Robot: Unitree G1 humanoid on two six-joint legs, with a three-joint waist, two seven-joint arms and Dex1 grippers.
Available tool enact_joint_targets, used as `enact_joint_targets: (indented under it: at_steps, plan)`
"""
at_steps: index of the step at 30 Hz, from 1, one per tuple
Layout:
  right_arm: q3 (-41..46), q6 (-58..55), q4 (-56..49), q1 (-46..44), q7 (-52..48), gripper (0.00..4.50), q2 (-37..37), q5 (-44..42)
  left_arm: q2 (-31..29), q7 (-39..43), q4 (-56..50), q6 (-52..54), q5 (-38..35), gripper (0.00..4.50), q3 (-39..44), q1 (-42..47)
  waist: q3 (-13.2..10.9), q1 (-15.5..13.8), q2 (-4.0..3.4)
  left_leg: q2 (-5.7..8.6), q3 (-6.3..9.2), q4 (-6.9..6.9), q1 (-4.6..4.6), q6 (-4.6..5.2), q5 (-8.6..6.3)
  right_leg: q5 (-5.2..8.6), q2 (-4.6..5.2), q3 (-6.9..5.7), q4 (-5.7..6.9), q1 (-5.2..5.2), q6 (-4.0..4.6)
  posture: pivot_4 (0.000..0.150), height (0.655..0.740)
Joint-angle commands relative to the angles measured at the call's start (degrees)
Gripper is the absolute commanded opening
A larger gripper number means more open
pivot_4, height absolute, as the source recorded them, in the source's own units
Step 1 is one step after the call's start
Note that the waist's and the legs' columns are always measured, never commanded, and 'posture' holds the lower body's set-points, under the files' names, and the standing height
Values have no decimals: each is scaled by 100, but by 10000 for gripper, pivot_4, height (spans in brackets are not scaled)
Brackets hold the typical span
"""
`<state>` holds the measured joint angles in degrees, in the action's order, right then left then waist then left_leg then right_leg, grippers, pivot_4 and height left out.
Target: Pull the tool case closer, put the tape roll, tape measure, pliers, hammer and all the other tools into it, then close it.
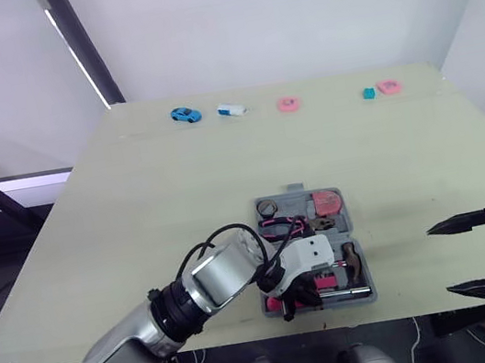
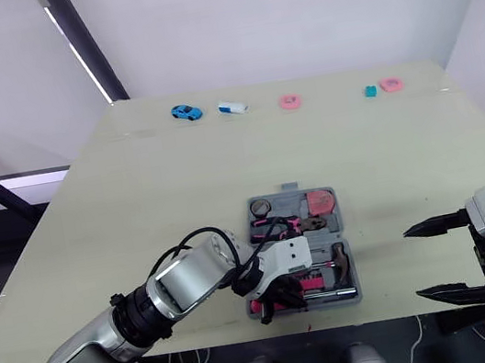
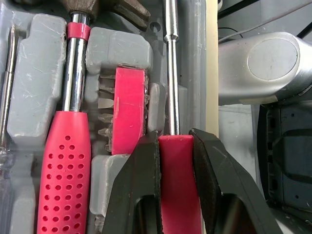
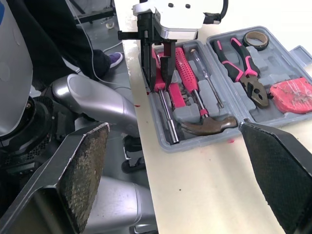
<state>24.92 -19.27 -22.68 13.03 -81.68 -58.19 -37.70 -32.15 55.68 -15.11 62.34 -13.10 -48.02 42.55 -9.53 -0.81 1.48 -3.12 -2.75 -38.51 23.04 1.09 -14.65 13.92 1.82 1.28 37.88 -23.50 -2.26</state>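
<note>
Well, the tool case lies open on the table, close to the front edge, so both arms can reach it. The left gripper is down in the case, and its two black fingers are pinched tight on the red handle of a screwdriver. It holds the handle by its sides, I think so the long metal rod can drop straight into the thin groove made for it. That groove is the one nearest the table's front edge. The rod looks like it already sits in the groove, so the next thing is likely to let go and lift up.

Each tool has its own shaped bed, and that is why they lie so neatly. The hammer lies near the screwdriver, with a little red block of bits between them. In the other half are the pliers, the tape roll in the corner, and the tape measure next to the pliers.

The right gripper hangs off to the right of the case, well apart from it, with its fingers spread wide and nothing in them (a good place to wait, out of the left arm's way). The tools named in the task all lie in the case, so folding one half over the other looks like the big job left.
</note>
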Motion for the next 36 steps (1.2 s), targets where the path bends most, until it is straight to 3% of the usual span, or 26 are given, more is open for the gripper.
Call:
enact_joint_targets:
  at_steps: [1,10,11,13,14,17,21,25,28,32,36]
  plan:
    - [181,18,-154,3,44,45000,9,-71,81,59,-39,-114,91,4451,-144,77,0,-1,0,0,0,0,0,0,0,0,0,0,0,0,0,1500,7400]
    - [217,-12,-240,92,90,45000,19,-93,71,148,-113,-118,180,4451,-130,50,0,0,0,1,1,0,0,0,0,-2,0,0,0,1,-3,1500,7400]
    - [216,-15,-243,96,94,45000,20,-95,68,155,-113,-126,192,14505,-107,54,0,0,0,1,0,-1,0,0,0,-2,0,0,0,1,-3,1500,7400]
    - [205,-11,-247,108,99,45000,29,-95,55,137,-134,-96,183,20836,22,40,0,0,0,1,0,0,0,0,0,-2,0,0,0,1,-3,1500,7400]
    - [186,-3,-244,106,104,45000,35,-90,14,152,-165,-75,140,26446,150,26,0,-2,0,1,0,0,0,0,0,-2,0,0,0,1,-3,1500,7400]
    - [132,2,-242,84,125,45000,47,-87,-255,293,-308,-428,72,26446,473,-67,0,7,0,1,1,-5,0,0,0,2,0,-1,3,1,-2,1500,7400]
    - [98,0,-224,45,132,45000,43,-95,-290,551,-296,-589,-555,26446,1371,-343,1,17,-2,-3,3,-4,-4,0,0,-1,-2,1,7,1,1,1500,7400]
    - [55,-9,-173,-34,127,45000,29,-93,-410,928,32,-1488,-826,26446,1977,-877,1,14,-2,-3,3,-4,-4,0,0,-2,0,2,5,1,3,1500,7400]
    - [-18,-17,-130,-119,144,45000,38,-87,-386,1203,350,-2484,-779,18053,2142,-1385,1,19,-3,-3,0,-3,-6,0,0,-4,0,4,5,1,7,1500,7400]
    - [-59,-42,-139,-145,164,45000,53,-101,-170,1175,779,-3461,-456,1545,2120,-1723,1,-13,-2,-2,-6,-6,-2,0,0,-4,1,-2,5,2,15,1500,7400]
    - [-59,-65,-155,-138,172,45000,35,-127,4,1178,1046,-4126,-147,397,1968,-1936,1,0,-2,1,-8,-7,-1,0,0,-5,6,1,0,3,15,1500,7400]
